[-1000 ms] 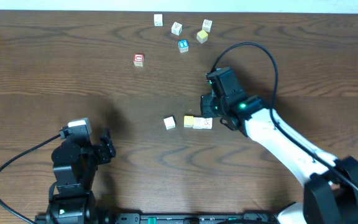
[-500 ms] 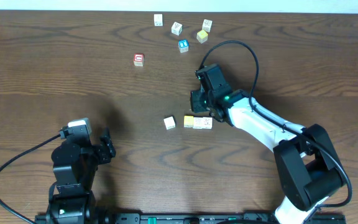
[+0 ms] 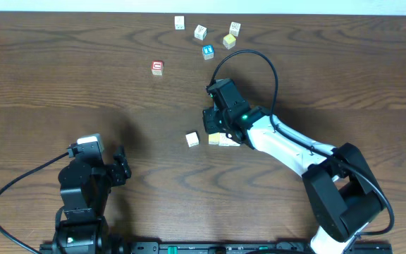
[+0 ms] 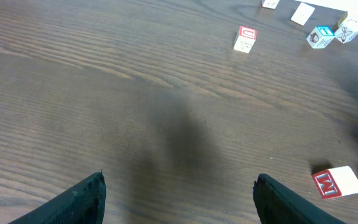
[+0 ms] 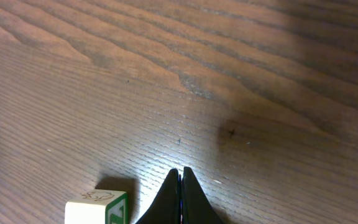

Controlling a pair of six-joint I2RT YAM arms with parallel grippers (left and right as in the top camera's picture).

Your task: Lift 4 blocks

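Trouble from here would come mostly from the right gripper [image 3: 211, 129]. Its two fingers are pressed fully together with nothing between them, and the tips stand low over the table [image 3: 62, 85], just beside the yellow block [image 3: 213, 139]. I take this yellow block as the landmark. A white pair [image 3: 230, 141], as far as I can tell two cubes, touches it on one side. A lone white block [image 3: 192, 139] lies near it on the opposite side, with a clear gap. The other cubes [image 3: 200, 32] are well apart from it, beyond the arm. In the right wrist view a cube with a green edge [image 5: 98, 208] sits just beside the closed tips [image 5: 180, 190]; which one of the row it is, I cannot tell. I think a sideways nudge with such narrow tips may turn the yellow block or push it out of line. The row of four would then buckle when it is squeezed. Opening the fingers so close could also knock a neighbour away. The left gripper [image 4: 179, 202] is spread wide and empty, far from the yellow block, so it cannot steady anything.
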